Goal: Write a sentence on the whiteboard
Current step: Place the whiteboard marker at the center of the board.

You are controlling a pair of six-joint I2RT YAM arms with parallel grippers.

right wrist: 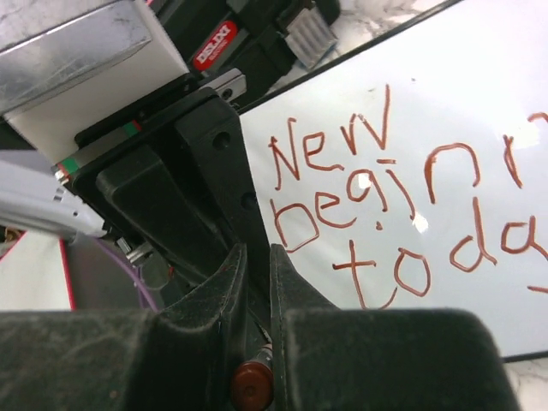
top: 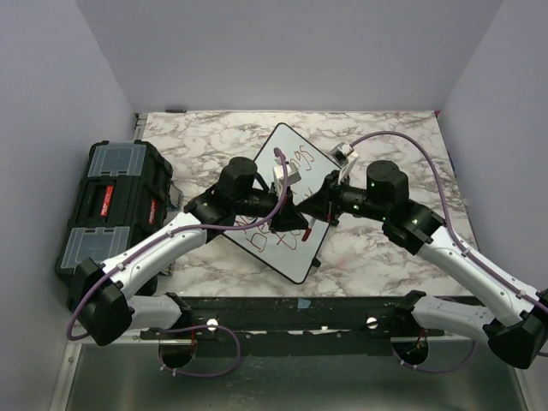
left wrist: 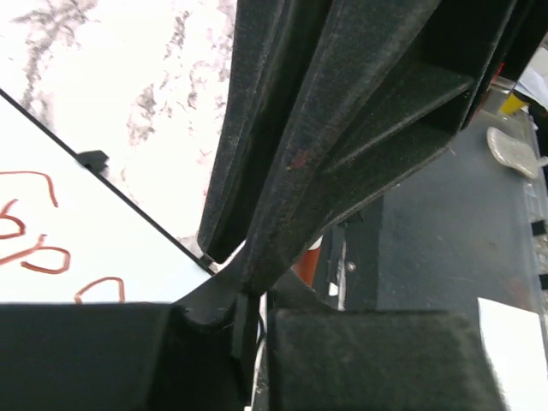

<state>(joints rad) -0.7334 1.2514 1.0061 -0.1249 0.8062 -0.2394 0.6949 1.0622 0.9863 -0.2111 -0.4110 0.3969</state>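
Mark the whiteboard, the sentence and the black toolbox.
whiteboard (top: 297, 264): top external view, bare white surface near its lower corner.
sentence (right wrist: 364, 187): right wrist view, middle line of the red lettering.
black toolbox (top: 111, 205): top external view, centre of the lid.

Bright, even light with soft shadows; the whiteboard (right wrist: 479, 86) carries a small glare spot (close foregrounds blur).

White links (top: 163, 244), black joints (top: 103, 304), purple cables (top: 411, 141), matte black left gripper (left wrist: 235, 261).
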